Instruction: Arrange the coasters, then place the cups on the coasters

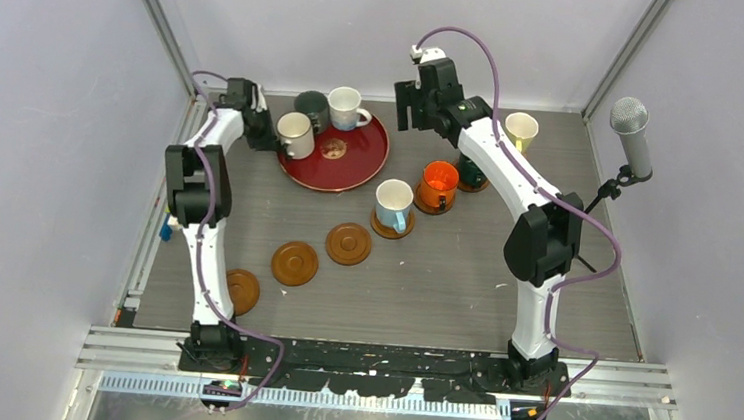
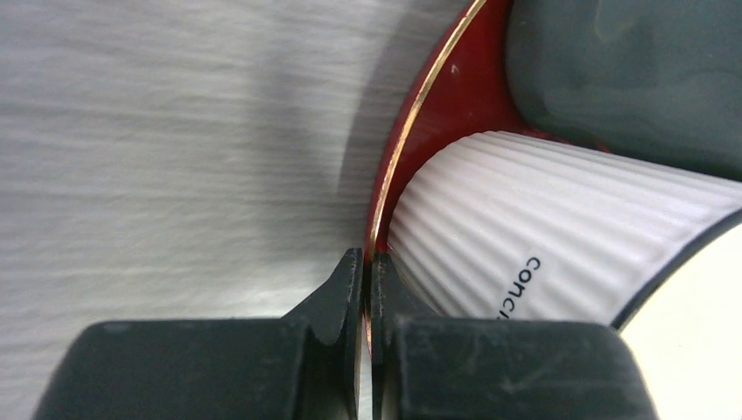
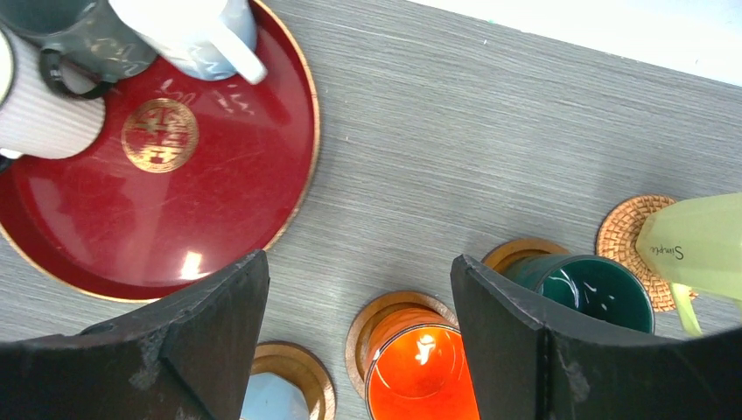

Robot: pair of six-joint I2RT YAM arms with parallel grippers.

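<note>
Leftmost, the left gripper (image 2: 367, 262) pinches the gold rim of the red tray (image 2: 455, 96), just beside a ribbed white cup (image 2: 542, 219) standing on it. Three bare coasters (image 1: 295, 263) lie diagonally mid-table. Rightward, the blue cup (image 1: 394, 204), orange cup (image 1: 439, 183), teal cup (image 3: 586, 289) and yellow cup (image 1: 521, 129) sit on coasters, and the right gripper (image 3: 359, 262) hangs spread above them.

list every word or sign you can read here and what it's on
"conc", the rest hidden behind the left gripper: on the ribbed white mug.
"Simple": on the pale yellow mug.
No readable letters: the round gold emblem on the red tray.
</note>
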